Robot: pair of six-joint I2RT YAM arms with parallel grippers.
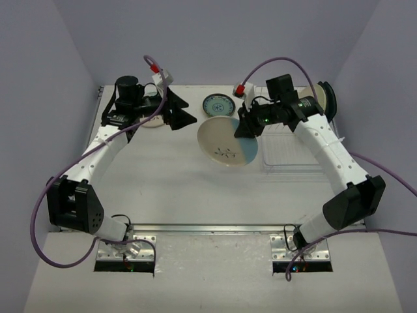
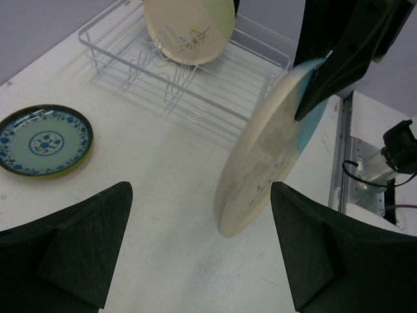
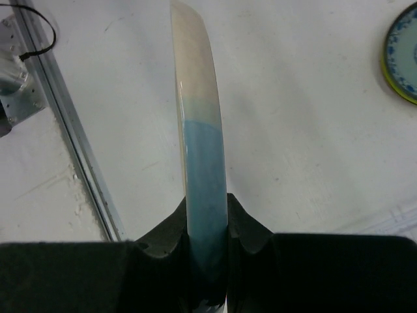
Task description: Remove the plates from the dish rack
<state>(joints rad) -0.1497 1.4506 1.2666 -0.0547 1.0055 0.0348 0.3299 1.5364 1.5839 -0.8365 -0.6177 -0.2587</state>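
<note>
**Item 1, right pincer** (image 3: 207,228): clamping on the light-blue edge of a cream-and-blue round plate (image 1: 225,145), with one finger pressing each face. The right arm is rising from the lower right of the top view. It is bending at the elbow and reaching in toward frame centre. The plate is hanging tilted at centre, outside the rack. A faint sprig motif is showing on its cream face. Whether its lower rim is touching the table (image 1: 163,189) cannot be told.

**Item 2, left pincer** (image 1: 184,115): fingers standing wide apart and gripping nothing. It is hovering at the upper left of the top view and pointing toward the held plate. The left arm is stretching up from the lower left.

**Item 3, dish rack** (image 1: 290,155): white wire, sitting at the right of the top view. A cream plate (image 2: 189,23) with a sprig motif is standing upright in its slots.

**Item 4, small teal-patterned plate** (image 1: 218,104): lying flat on the table at upper centre and showing a blue floral pattern.
</note>
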